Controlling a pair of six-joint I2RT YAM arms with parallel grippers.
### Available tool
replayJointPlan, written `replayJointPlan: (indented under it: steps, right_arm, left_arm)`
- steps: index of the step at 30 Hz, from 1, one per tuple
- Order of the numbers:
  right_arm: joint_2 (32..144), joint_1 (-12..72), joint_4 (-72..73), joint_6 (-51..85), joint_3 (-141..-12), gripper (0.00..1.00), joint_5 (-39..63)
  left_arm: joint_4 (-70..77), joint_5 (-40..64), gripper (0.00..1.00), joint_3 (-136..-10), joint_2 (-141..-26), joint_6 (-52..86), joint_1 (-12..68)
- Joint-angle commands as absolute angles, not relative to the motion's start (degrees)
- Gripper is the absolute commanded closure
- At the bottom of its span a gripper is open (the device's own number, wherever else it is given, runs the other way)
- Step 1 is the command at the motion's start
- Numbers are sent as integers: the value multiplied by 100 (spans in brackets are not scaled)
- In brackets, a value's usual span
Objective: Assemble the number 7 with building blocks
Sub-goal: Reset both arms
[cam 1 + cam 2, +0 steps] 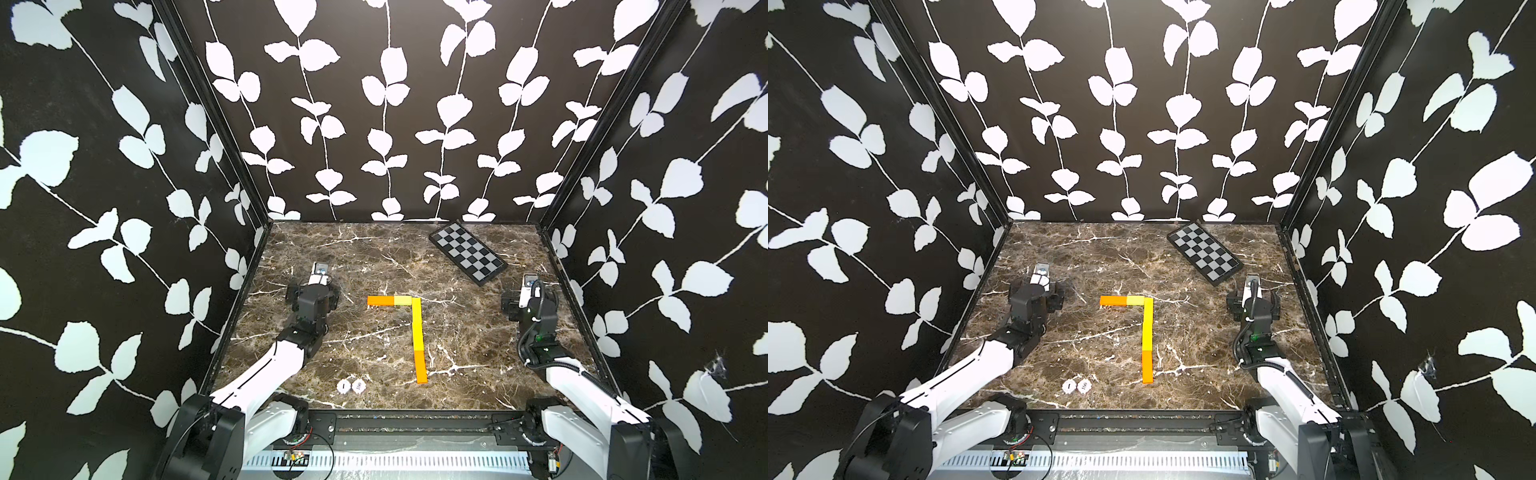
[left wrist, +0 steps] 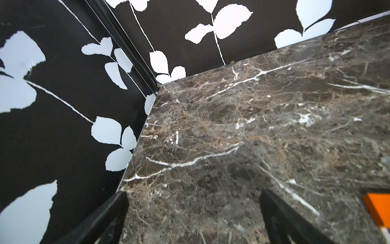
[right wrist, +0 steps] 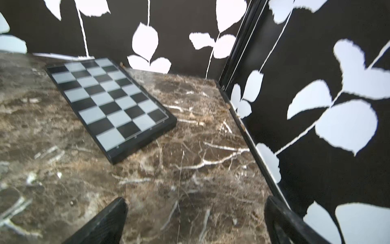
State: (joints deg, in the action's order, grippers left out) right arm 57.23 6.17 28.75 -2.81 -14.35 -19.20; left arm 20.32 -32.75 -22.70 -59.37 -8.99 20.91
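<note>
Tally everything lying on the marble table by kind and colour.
orange flat rectangular bars: 2
bright yellow flat rectangular bars: 2
pale yellow short bar: 1
black-grey checkerboard: 1
small white round tokens: 2
Total: 8

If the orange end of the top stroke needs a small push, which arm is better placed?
Left. The left gripper, open, is nearer that orange block; the right gripper is beyond the vertical stroke.
</note>
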Motion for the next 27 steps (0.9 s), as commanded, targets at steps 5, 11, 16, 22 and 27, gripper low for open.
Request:
replayJointPlan:
  steps: [5,11,16,22,27]
  right_arm:
    - [7504,237,5150,225,-1571,1,-1549]
    - [8657,237,5652,124,-1780,1,-1214]
    - [8731,240,4750,-79,-2308,1,-689]
    - [8776,167,4831,-43,-2329,1,-587]
    - [8740,168,4756,-35,-2332,1,-572]
  left_arm:
    - [2724,-2979,1,-2428,-6596,-792,1736]
    - [4028,-2662,1,-2116,-7122,-1226,1577]
    - [5057,-2242,1,-2005,-7912,-1288,1334]
    - [5148,-1326,1,-2130,-8572,-834,743]
    - [4832,-792,1,-2357,-8811,-517,339]
